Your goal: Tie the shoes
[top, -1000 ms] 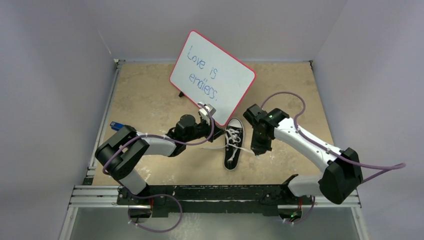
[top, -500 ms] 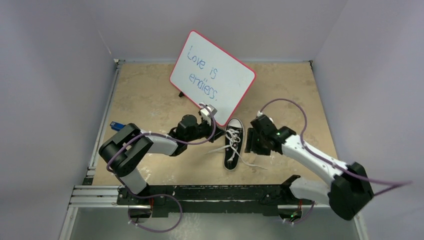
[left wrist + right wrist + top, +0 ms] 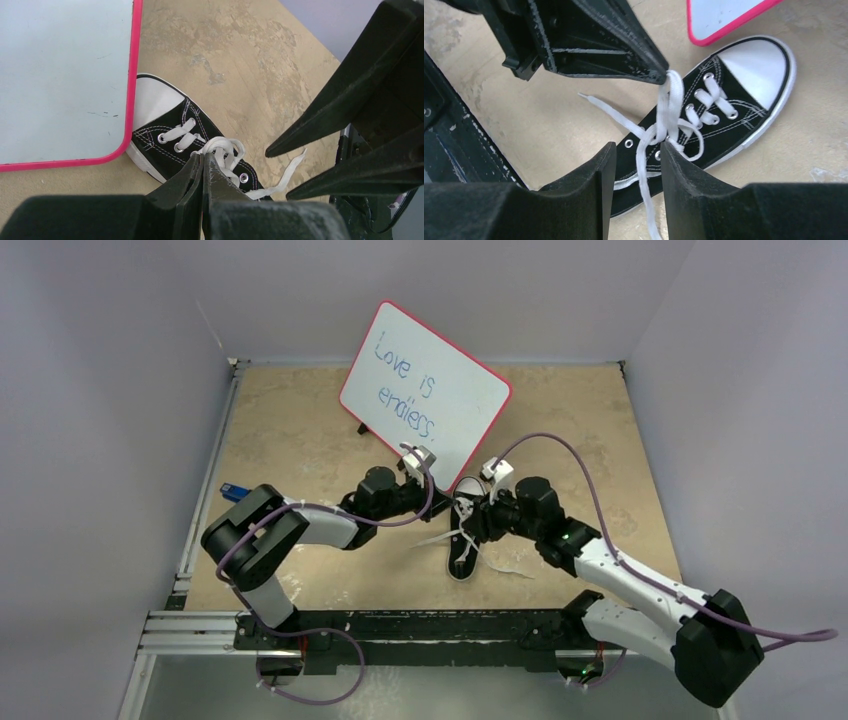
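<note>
1. Small black canvas low-top sneaker (image 3: 463,560) lies on its sole on the tan mottled tabletop (image 3: 290,430), about mid-width and somewhat nearer the near edge. Toe points to the far edge, heel to the near edge.
2. Left gripper (image 3: 204,158): fingers pressed together with no gap, pinching a raised loop of the flat white laces (image 3: 672,97) above the eyelet rows. The loop is drawn up taut from the tongue to the fingertips.
3. Right gripper (image 3: 636,150): fingers parted by a narrow gap and clamping nothing. They straddle the lace crossing over the middle of the sneaker, and one strand runs down through the gap. Whether it touches either pad, cannot tell.
4. The two grippers face each other across the sneaker, left from the left side, right from the right side, tips close together.
5. Loose lace ends trail flat on the tabletop on both sides of the sneaker.
6. Sneaker textures: matte canvas with white stitching, metal eyelets, a smooth white rubber toe cap (image 3: 756,62) and a white sole edge.
7. Gripper fingers are dull black and wedge-shaped.
8. Tilted red-framed whiteboard (image 3: 425,390) with blue handwriting; its lower corner sits just beside the toe.
9. Small blue-and-black tool (image 3: 232,491) at the left edge, well apart from the sneaker.
</note>
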`<state>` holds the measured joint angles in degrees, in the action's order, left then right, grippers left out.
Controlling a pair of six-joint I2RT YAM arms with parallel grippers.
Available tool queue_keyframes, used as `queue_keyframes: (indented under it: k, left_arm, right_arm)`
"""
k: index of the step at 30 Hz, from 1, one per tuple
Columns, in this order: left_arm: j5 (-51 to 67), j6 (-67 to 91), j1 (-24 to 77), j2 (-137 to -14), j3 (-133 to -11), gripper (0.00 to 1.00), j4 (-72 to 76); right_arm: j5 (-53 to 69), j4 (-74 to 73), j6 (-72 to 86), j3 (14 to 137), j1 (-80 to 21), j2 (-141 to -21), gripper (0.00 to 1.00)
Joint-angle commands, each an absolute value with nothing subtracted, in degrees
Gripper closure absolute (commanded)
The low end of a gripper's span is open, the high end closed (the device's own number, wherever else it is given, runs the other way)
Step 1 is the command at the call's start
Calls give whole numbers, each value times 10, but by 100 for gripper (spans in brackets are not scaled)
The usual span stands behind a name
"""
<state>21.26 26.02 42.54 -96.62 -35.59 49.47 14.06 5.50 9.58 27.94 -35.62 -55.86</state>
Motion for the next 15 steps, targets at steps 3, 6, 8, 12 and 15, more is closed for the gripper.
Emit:
queue_keyframes:
  k: [3, 6, 8, 12, 15]
  left_arm:
    - [215, 270, 427, -971, -373, 100, 539]
    - [221, 271, 427, -974, -376, 100, 540]
    - [224, 270, 427, -975, -377, 100, 540]
    - [226, 269, 426, -980, -376, 100, 542]
    - [228, 269, 425, -983, -377, 100, 546]
  right_arm:
    - [48, 3, 93, 333, -426, -599, 56]
    - [-19, -37, 119, 358, -445, -634, 56]
    - [-66, -64, 134, 378, -462, -659, 56]
    - [-123, -84, 158, 391, -487, -692, 59]
    - [-128, -89, 166, 397, -496, -707, 61]
